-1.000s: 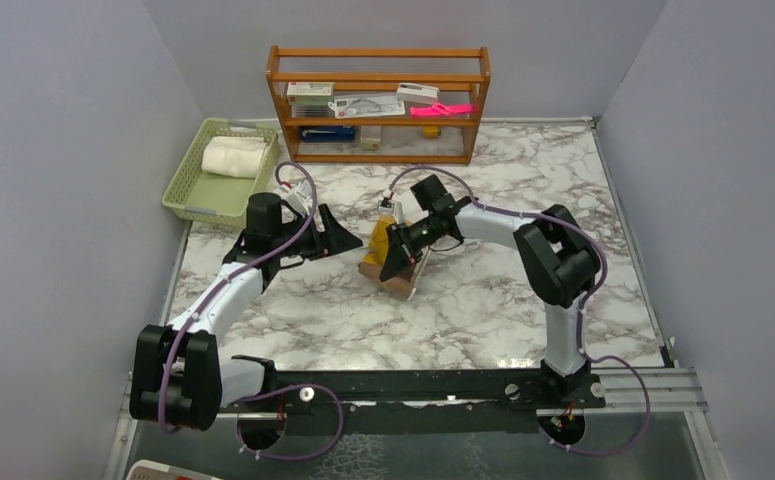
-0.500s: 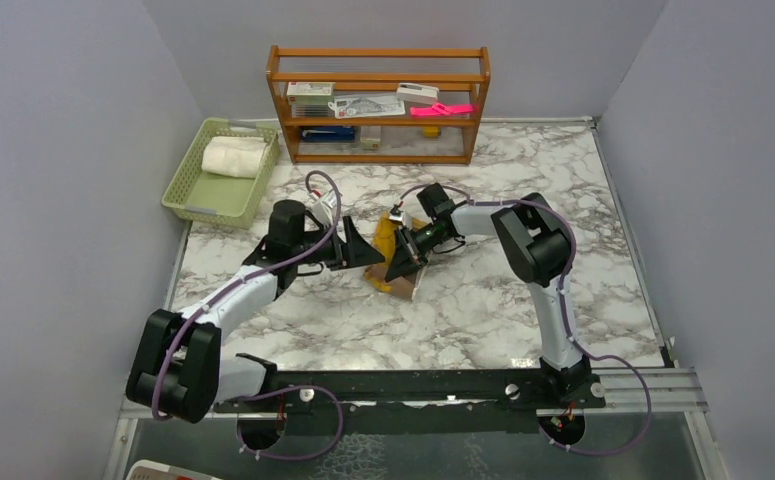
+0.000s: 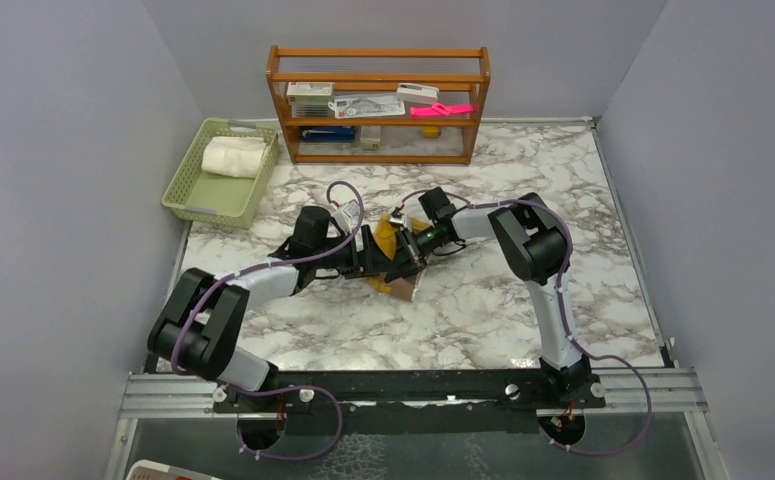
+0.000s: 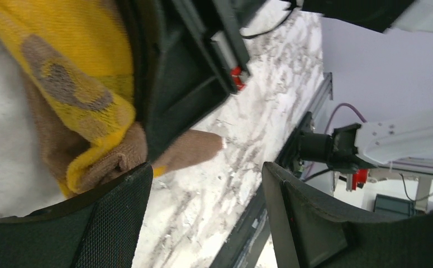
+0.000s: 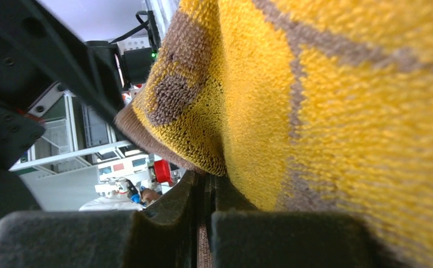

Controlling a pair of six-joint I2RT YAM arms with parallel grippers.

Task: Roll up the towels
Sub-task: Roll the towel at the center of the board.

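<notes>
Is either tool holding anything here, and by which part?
The right tool pinches the brown-and-yellow towel by a thin fold at its brown edge. The left tool is open, holding nothing.

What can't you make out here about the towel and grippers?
Top view: the left gripper and right gripper cover the brown towel, hiding how far it is rolled.
Right wrist view: the towel fills the right of the frame; part of it is cut off.
Left wrist view: the right gripper blocks the towel's far side.
Top view: things on the shelf are too small to identify.
</notes>
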